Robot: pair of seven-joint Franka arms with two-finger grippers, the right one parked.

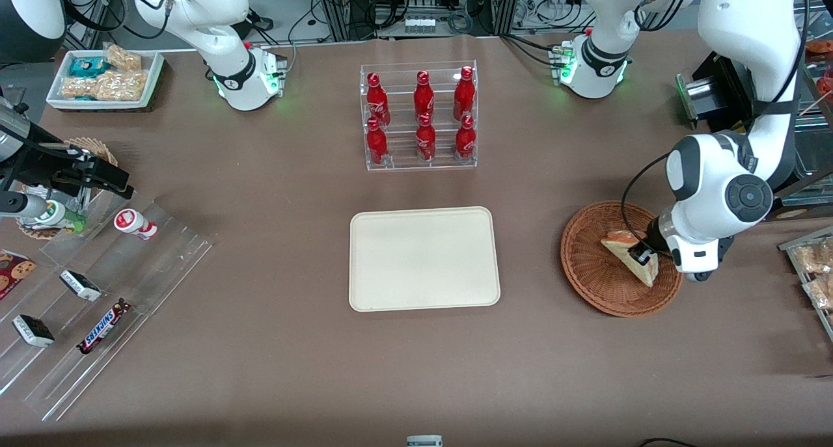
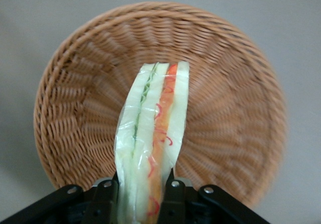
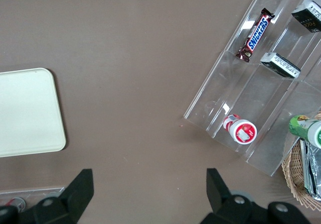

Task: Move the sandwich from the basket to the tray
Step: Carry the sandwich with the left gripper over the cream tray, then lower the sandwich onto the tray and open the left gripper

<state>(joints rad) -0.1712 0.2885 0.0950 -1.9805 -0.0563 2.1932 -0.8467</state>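
Observation:
The sandwich [image 1: 626,250] [image 2: 153,133], a wrapped wedge of white bread with green and red-orange filling, is held between my gripper's fingers, edge-on to the wrist camera. My gripper [image 1: 644,257] [image 2: 142,191] is shut on it, just above the round brown wicker basket [image 1: 595,274] [image 2: 230,118] at the working arm's end of the table. Whether the sandwich still touches the basket floor I cannot tell. The cream tray [image 1: 424,259] [image 3: 27,112] lies flat in the table's middle, with nothing on it.
A clear rack of red bottles [image 1: 420,117] stands farther from the front camera than the tray. Stepped acrylic racks with snacks [image 1: 97,297] lie toward the parked arm's end. A white bin of snacks [image 1: 104,77] sits near that arm's base. More snack packs [image 1: 815,265] lie beside the basket.

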